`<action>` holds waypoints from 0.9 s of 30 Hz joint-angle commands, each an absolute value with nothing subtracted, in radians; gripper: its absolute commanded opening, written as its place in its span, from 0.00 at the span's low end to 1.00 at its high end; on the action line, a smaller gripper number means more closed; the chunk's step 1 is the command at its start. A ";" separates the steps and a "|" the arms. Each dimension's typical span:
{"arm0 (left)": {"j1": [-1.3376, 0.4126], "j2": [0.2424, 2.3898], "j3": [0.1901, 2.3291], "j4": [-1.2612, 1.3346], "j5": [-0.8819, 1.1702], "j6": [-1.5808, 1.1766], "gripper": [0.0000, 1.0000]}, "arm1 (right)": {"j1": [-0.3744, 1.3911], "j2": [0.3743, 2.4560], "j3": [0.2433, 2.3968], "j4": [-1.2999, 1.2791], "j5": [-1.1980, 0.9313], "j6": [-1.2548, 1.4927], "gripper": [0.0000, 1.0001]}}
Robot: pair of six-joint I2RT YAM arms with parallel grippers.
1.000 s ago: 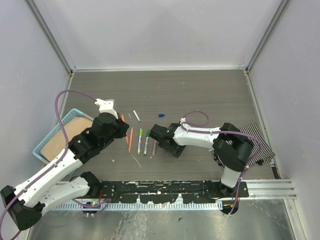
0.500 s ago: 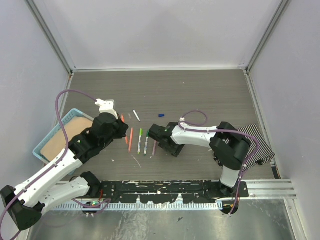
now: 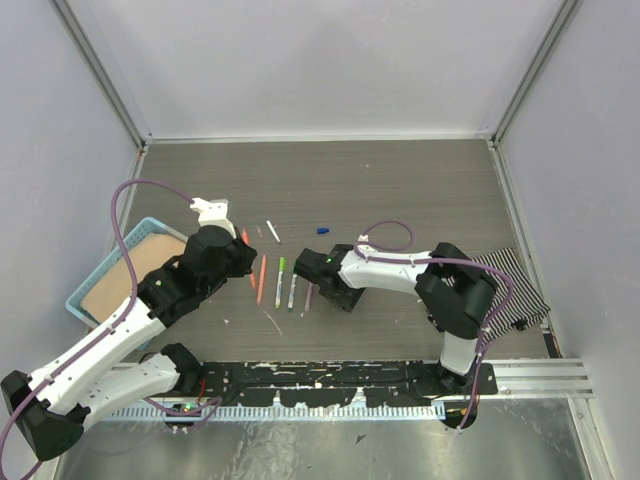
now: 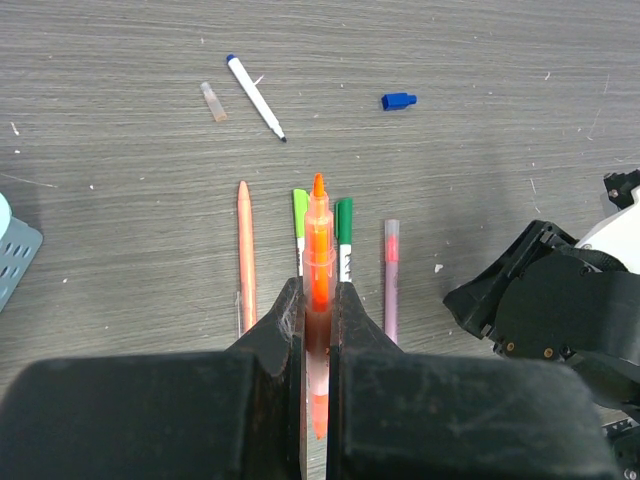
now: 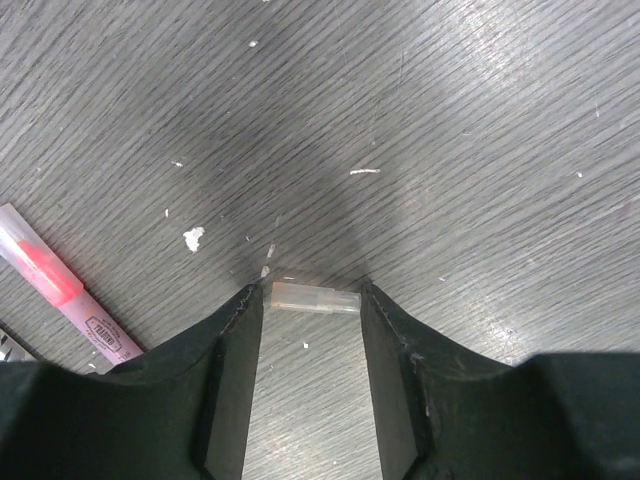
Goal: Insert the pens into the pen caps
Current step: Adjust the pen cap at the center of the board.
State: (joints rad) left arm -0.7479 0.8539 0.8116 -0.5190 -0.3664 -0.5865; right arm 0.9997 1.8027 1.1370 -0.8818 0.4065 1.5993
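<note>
- My left claw (image 4: 318,305) is clenched on a thin orange marker pen (image 4: 318,235), bare tip pointing forward, ready for capping.
- My right claw (image 5: 308,300) is spread, straddling a short clear plastic cap (image 5: 318,298) that lies on the grey wood-grain table (image 5: 450,120), not yet gripped.
- A pink-ended pen (image 5: 60,290) lies just beside it.

A blue basket (image 3: 84,285) sits left, striped cloth (image 3: 535,300) right.

The black two-finger right end effector (image 5: 310,290) was held in place over the grey wood-grain surface (image 3: 400,190), close to the pink-ended pen (image 3: 308,297), and the right arm's black elbow (image 3: 458,290) was drawn leftward.
</note>
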 commanded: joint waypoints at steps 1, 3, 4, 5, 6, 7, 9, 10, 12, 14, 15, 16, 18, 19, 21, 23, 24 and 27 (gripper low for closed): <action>-0.743 0.859 0.805 -0.495 -0.382 -0.575 0.06 | 1.004 1.825 1.146 -0.904 0.456 1.608 0.47; -0.744 0.863 0.805 -0.492 -0.379 -0.575 0.06 | 1.004 1.817 1.138 -0.888 0.459 1.590 0.43; -0.744 0.865 0.805 -0.492 -0.378 -0.575 0.06 | 1.003 1.812 1.130 -0.882 0.462 1.590 0.43; -0.743 0.865 0.806 -0.491 -0.378 -0.575 0.06 | 1.004 1.806 1.120 -0.874 0.463 1.587 0.42; -0.743 0.864 0.807 -0.492 -0.379 -0.576 0.06 | 1.003 1.800 1.109 -0.866 0.464 1.587 0.41; -0.744 0.864 0.807 -0.492 -0.379 -0.575 0.06 | 1.004 1.795 1.102 -0.859 0.465 1.582 0.40; -0.743 0.860 0.807 -0.495 -0.382 -0.574 0.06 | 1.004 1.788 1.096 -0.851 0.468 1.560 0.39; -0.743 0.860 0.806 -0.494 -0.382 -0.574 0.06 | 1.003 1.786 1.098 -0.848 0.470 1.541 0.39; -0.743 0.860 0.808 -0.495 -0.384 -0.574 0.06 | 1.003 1.779 1.099 -0.827 0.472 1.475 0.38; -0.743 0.860 0.811 -0.498 -0.383 -0.572 0.06 | 1.004 1.756 1.082 -0.786 0.487 1.386 0.37; -0.743 0.859 0.814 -0.502 -0.385 -0.571 0.06 | 1.004 1.732 1.057 -0.742 0.494 1.297 0.38; -0.744 0.857 0.817 -0.505 -0.387 -0.570 0.06 | 1.004 1.685 1.015 -0.664 0.495 1.203 0.38; -0.743 0.848 0.819 -0.514 -0.395 -0.564 0.06 | 1.002 1.604 0.961 -0.600 0.529 1.076 0.38; -0.743 0.843 0.820 -0.520 -0.401 -0.562 0.06 | 1.002 1.561 0.944 -0.582 0.553 1.001 0.38; -0.742 0.833 0.819 -0.529 -0.411 -0.557 0.06 | 1.001 1.493 0.926 -0.551 0.564 0.831 0.39; -0.742 0.827 0.814 -0.526 -0.416 -0.555 0.07 | 0.999 1.452 0.924 -0.530 0.533 0.651 0.38; -0.742 0.829 0.813 -0.524 -0.416 -0.555 0.07 | 0.998 1.440 0.925 -0.531 0.516 0.582 0.38; -0.742 0.836 0.816 -0.517 -0.410 -0.555 0.07 | 0.999 1.424 0.927 -0.517 0.425 0.393 0.37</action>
State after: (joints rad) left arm -0.7475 0.8425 0.8116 -0.5312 -0.3885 -0.5697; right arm 0.9977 1.4578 0.9119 -0.5900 0.4820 0.7555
